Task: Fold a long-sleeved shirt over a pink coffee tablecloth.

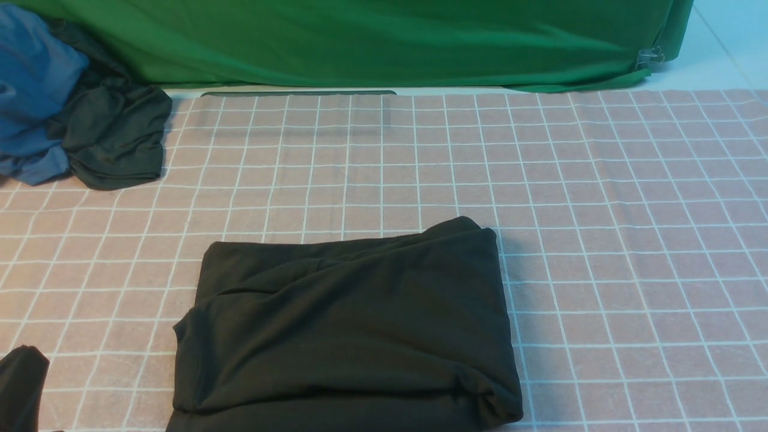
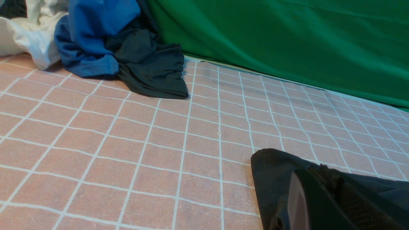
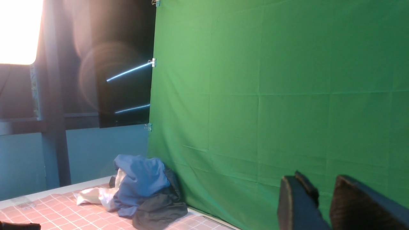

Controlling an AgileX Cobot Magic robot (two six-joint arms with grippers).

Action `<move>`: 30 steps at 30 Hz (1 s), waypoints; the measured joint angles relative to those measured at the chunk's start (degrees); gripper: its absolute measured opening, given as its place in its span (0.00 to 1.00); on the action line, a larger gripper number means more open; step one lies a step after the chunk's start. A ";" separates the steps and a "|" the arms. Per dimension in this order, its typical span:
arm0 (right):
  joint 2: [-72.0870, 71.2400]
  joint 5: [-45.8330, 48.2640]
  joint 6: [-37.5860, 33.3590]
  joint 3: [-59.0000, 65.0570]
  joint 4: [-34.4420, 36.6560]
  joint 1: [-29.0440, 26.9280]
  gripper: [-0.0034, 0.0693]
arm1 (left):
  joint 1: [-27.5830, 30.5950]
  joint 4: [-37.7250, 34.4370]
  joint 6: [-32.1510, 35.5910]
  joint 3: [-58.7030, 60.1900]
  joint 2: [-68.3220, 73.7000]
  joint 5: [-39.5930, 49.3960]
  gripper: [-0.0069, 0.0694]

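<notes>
We find the long-sleeved shirt folded on the pink coffee tablecloth before the green cloth backdrop, the left gripper clenched with black fabric around it, the right gripper raised, jaws slightly parted, grasping nothing

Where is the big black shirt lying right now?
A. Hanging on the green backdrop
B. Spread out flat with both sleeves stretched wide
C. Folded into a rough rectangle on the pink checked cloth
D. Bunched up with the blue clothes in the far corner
C: in the front view the long-sleeved shirt lies as a compact folded block on the pink coffee tablecloth, apart from the pile of clothes in the far left corner.
</notes>
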 joint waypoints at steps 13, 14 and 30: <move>0.84 -3.55 -1.44 4.68 4.14 0.00 0.37 | 0.00 0.00 0.00 0.00 0.00 0.00 0.11; 1.14 -4.25 -1.44 6.00 4.28 0.00 0.37 | 0.00 0.00 0.00 0.00 0.00 0.00 0.11; 1.33 -5.86 -2.86 31.45 4.53 -23.65 0.37 | 0.00 0.00 0.11 0.00 0.00 0.00 0.11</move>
